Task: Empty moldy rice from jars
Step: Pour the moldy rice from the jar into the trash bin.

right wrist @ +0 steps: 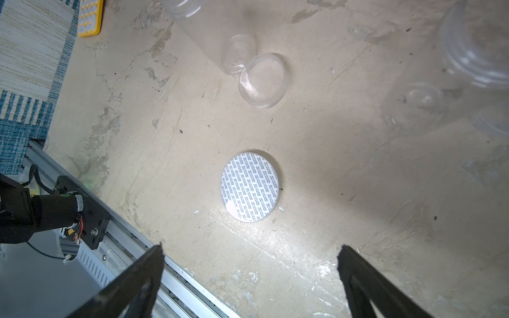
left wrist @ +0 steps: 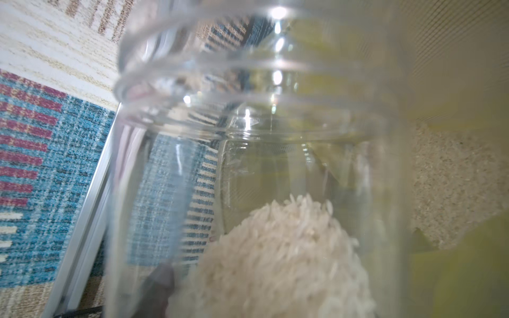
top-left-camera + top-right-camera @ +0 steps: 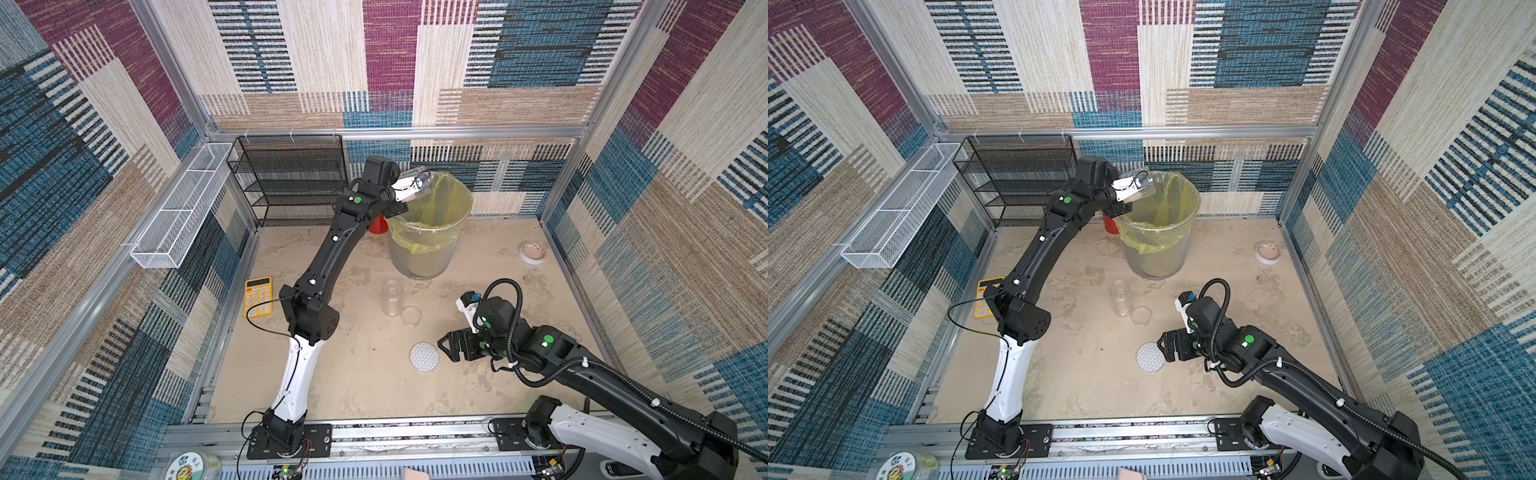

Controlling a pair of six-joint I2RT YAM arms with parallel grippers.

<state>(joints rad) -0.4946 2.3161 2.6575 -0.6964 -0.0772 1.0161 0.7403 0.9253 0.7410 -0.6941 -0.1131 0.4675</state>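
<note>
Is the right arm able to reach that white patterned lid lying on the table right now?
Probably yes. The right gripper hangs open just short of the white patterned lid, with only bare table between them. The lid lies flat, though, so gripping its edge may be awkward.

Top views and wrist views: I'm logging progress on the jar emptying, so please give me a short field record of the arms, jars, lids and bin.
left gripper: shut on jar, at the rim of the bin
rice: heaped inside that jar
right gripper: open, empty, above the table near the patterned lid
second jar: on the table, looks empty, clear lid beside it
bin: lined with a yellow bag
</note>
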